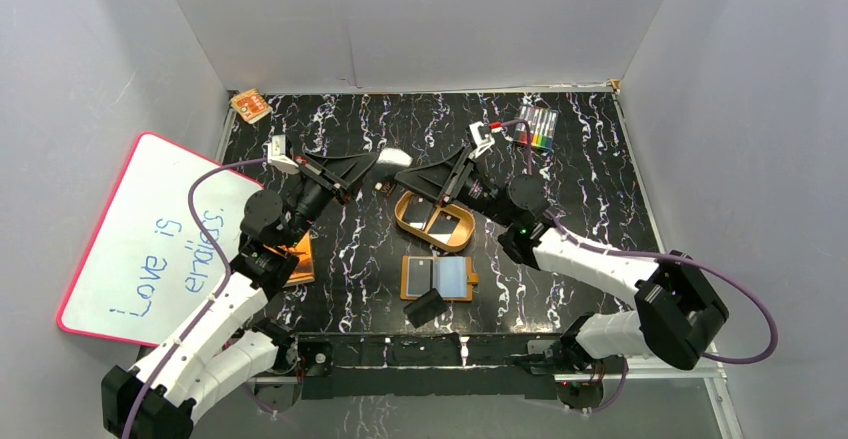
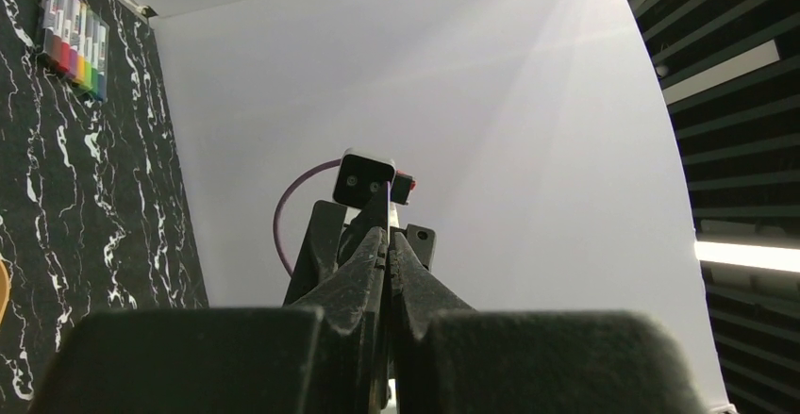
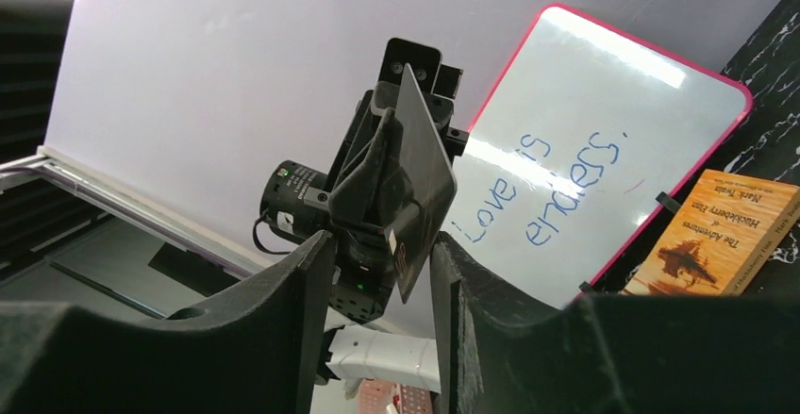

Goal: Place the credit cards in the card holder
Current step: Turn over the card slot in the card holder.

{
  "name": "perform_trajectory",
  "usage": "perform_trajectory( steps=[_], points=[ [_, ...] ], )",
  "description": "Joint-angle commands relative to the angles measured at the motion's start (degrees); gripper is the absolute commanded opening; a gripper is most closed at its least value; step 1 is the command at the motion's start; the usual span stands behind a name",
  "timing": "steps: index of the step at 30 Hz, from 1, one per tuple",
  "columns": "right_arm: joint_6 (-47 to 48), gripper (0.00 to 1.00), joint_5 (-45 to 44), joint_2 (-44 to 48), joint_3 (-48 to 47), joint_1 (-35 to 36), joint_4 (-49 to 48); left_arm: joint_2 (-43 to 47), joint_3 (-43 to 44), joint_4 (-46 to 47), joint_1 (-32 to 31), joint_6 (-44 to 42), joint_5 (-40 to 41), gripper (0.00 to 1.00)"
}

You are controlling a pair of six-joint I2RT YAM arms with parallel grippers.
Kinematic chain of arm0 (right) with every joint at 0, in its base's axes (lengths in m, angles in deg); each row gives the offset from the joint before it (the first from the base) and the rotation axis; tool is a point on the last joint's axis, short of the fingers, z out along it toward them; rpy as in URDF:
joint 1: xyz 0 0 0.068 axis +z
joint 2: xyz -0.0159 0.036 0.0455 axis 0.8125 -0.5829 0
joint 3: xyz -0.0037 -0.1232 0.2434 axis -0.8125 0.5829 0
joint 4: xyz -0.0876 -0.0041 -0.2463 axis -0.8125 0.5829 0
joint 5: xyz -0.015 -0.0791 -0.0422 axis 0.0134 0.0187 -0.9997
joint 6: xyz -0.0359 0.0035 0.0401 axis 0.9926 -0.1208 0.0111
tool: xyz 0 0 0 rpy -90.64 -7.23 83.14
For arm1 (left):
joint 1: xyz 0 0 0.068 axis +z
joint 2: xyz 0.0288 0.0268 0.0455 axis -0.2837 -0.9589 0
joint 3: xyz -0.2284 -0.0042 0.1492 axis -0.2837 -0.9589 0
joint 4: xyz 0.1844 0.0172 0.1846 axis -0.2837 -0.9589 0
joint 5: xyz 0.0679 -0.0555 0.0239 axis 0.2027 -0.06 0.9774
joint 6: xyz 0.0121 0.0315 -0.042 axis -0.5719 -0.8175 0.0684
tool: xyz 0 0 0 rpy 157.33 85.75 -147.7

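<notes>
Handover: we are observing the left pincer point(image 1: 372, 167) gripping one credit card point(image 3: 422, 173) aloft, free end pointing right toward the wide-spread right pincer point(image 3: 377, 254); card holder point(image 1: 437, 277) is lying open nearer, below them.

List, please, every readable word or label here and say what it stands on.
"Love is endless." – whiteboard, handwritten in blue.
"Mark Twain", "The Adventures of Huckleberry Finn" – orange book.
Marker pack and small orange card: print too small to read.
Held credit card: no legible print.
</notes>
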Motion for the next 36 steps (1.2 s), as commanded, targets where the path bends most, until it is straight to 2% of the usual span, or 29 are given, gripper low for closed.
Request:
perform_trajectory(
  steps=[1,7,14,15,18,19,20,21,22,23,24,26,27,29,34,36],
  points=[
    [-1.0,0.48,-1.2,-1.1,-3.1,0.5,-5.2,1.7,-0.1,2.5,0.1,0.1,1.1,0.00],
    [-1.6,0.45,-0.6,-1.9,-3.5,0.5,-5.1,2.8,-0.6,2.0,0.1,0.1,1.5,0.00],
    [-1.0,0.30,0.3,-2.6,-4.9,0.5,-6.0,2.4,-0.8,1.5,0.1,0.1,0.6,0.00],
    [-0.8,0.27,0.7,-2.7,-5.3,0.5,-6.0,2.4,-0.9,1.5,0.1,0.3,0.4,0.00],
    [0.0,0.03,1.8,-2.5,-6.2,0.5,-5.8,3.3,-1.5,1.1,0.1,0.3,1.0,0.00],
    [2.2,0.00,2.7,-0.4,-5.4,0.3,-2.9,4.4,-0.7,-2.2,0.1,-1.4,1.9,0.00],
    [8.8,0.00,4.9,4.7,-6.7,-0.6,13.4,6.1,2.3,-11.9,0.1,-5.0,3.3,0.48],
    [22.7,0.00,3.1,11.4,-10.7,-1.3,36.9,7.3,6.1,-26.7,0.1,-10.4,5.4,0.77],
    [30.5,0.00,1.8,13.8,-15.0,-1.9,52.2,7.2,10.5,-38.4,0.1,-16.6,5.7,0.87],
    [38.2,0.00,0.5,14.5,-19.0,-3.3,69.0,6.6,12.4,-46.9,0.1,-21.6,7.3,0.88],
    [43.5,0.00,-1.1,14.2,-21.2,-4.6,82.1,5.8,12.2,-51.0,0.1,-24.8,6.6,0.88],
    [47.9,0.00,-1.4,15.1,-18.7,-6.1,92.4,2.9,7.5,-53.1,0.1,-27.1,-1.7,0.90],
    [47.8,0.00,-1.6,16.5,-15.8,-6.8,93.3,0.5,5.1,-52.2,-0.2,-27.6,-5.7,0.90],
    [47.2,0.00,-1.2,18.0,-12.2,-7.7,92.7,-1.7,3.7,-51.5,-2.2,-28.4,-6.9,0.90],
    [45.4,0.00,3.8,19.9,-4.8,-10.2,88.6,-7.2,4.0,-48.9,-12.1,-32.0,-3.0,0.89],
    [45.1,0.00,5.5,19.6,-3.1,-10.8,87.6,-10.6,4.6,-47.7,-14.0,-33.5,-3.4,0.87]
  ],
)
